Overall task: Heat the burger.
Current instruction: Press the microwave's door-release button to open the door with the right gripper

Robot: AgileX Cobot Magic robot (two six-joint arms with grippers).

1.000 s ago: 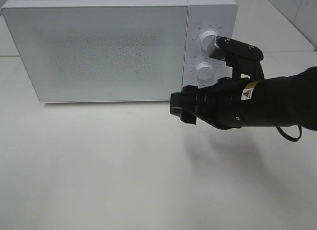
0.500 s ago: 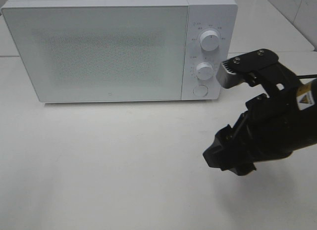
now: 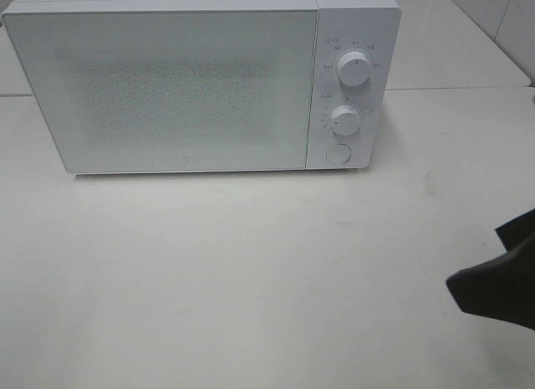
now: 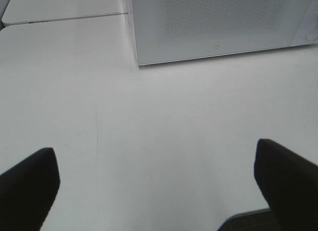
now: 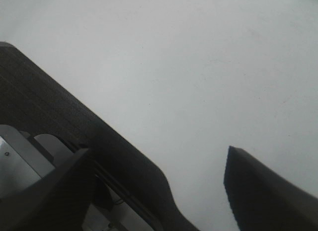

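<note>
The burger is out of view. A white microwave point(image 3: 167, 88) stands at the back of the table with its frosted door shut. On its right panel are an upper knob point(image 3: 354, 71), a lower knob point(image 3: 344, 119) and a round button point(image 3: 338, 153). My right arm point(image 3: 501, 284) shows only as a dark shape at the right edge, well away from the panel. In the right wrist view my right gripper point(image 5: 156, 156) is open over bare table with nothing in it. My left gripper point(image 4: 154, 156) is wide open above the table, in front of the microwave's left corner point(image 4: 136, 62).
The white table point(image 3: 251, 272) stretches in front of the microwave. A seam point(image 3: 451, 89) divides the table surface behind the microwave's right side. In the right wrist view a dark textured strip point(image 5: 59, 107) with metal parts beyond it crosses the corner.
My right arm has left the space in front of the lower panel and drawn back down to the right edge of the exterior view. The microwave door has stayed shut.
</note>
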